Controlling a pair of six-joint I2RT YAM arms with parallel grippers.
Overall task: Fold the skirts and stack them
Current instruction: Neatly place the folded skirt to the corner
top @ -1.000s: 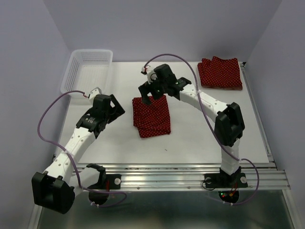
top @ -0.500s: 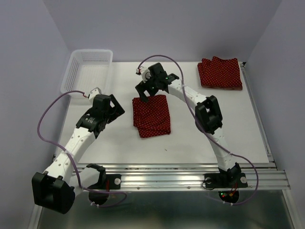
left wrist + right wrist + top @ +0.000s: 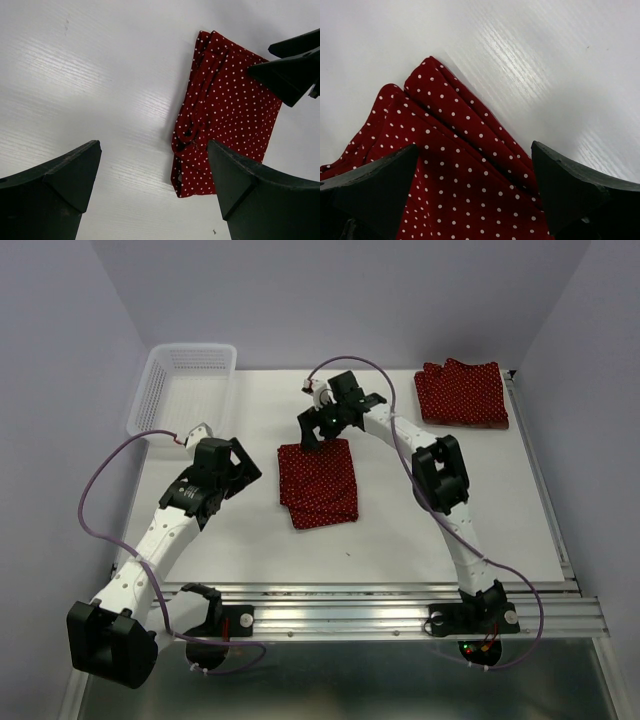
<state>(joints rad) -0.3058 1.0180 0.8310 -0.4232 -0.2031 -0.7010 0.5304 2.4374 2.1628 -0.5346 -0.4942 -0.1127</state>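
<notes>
Folded skirt (image 3: 318, 483), dark red with small white dots, lying flat near the middle of the desk (image 3: 500, 510). It forms a rough rectangle, its long sides running from the far to the near edge of the desk. In the left wrist view the folded skirt (image 3: 225, 120) shows bunched layers along the side toward the left arm. In the right wrist view its far corner (image 3: 455, 165) shows several stacked folds.

A stack of skirts (image 3: 461, 392) in the same dotted cloth rests at the far right corner of the desk, well apart from the folded skirt.

Right tool (image 3: 318, 435) is poised over the far edge of the folded skirt, fingers pointing down. In its own view the right tool (image 3: 475, 185) has its fingers wide apart, one on each side of the cloth corner, and nothing is held. Whether the fingertips touch the cloth cannot be told. The right tool (image 3: 290, 70) also appears in the left wrist view as dark points above the far end of the skirt.

Left tool (image 3: 245, 465) is just left of the folded skirt and clear of it. In its own view the left tool (image 3: 155, 185) is spread wide and holds nothing, with bare desk between its fingers.

A white lattice basket (image 3: 185, 385) stands at the far left corner of the desk.
</notes>
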